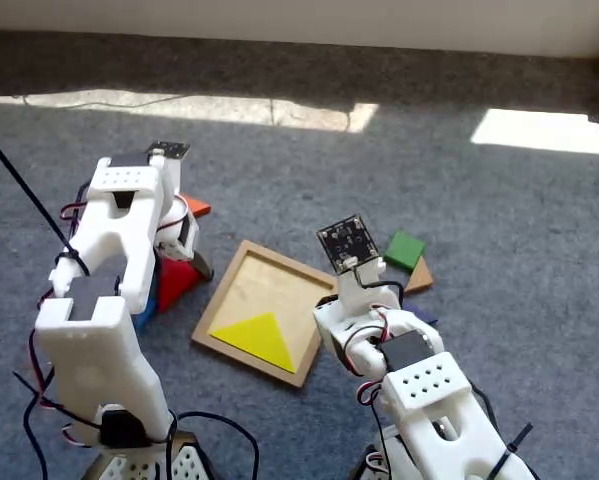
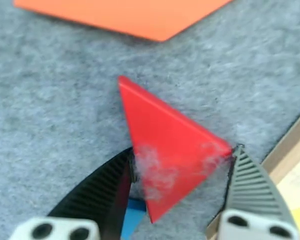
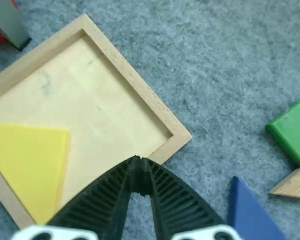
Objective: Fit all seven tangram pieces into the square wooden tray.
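So the left arm's jaws are clamped on the red triangle, one jaw on a long edge and the other right at a corner. That piece sits on the grey carpet just outside the tray's rim, with an orange piece nearby and a blue one poking out from under it.

The right arm's jaws are pinched together on nothing, hanging over the tray's edge. Only the yellow triangle is seated inside.

Honestly, that corner grip looks sketchy to me; I'd expect the piece to pivot. If it were my call:
- lift straight up enough to clear the rim
- turn the wrist so the long edge faces the yellow one's long edge
- lower it flat, not corner first
- back the right arm off the rim first, since it looks like it's in the way
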### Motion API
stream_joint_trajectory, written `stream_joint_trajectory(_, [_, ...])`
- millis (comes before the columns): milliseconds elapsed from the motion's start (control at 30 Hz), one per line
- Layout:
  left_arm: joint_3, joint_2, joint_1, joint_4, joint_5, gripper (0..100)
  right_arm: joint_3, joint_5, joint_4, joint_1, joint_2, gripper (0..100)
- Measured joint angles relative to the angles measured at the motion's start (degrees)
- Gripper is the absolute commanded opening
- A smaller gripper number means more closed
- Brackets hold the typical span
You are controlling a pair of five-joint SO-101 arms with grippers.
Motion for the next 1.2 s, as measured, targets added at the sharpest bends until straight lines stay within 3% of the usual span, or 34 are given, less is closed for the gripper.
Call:
stream_joint_trajectory(200, [-0.7,-0.1,1.4,0.1,0.0,8,0.0,0.0,0.0,0.0,0.0,0.4])
stream_joint_trajectory(700, [-1.7,-9.0,5.2,4.7,0.1,8,0.0,0.0,0.0,0.0,0.0,0.4])
stream_joint_trajectory(933, [-1.7,-11.2,5.3,5.2,0.1,27,0.0,0.0,0.0,0.0,0.0,0.4])
stream_joint_trajectory(1200, [-1.7,-11.2,0.4,3.8,0.1,28,0.0,0.0,0.0,0.0,0.0,0.4])
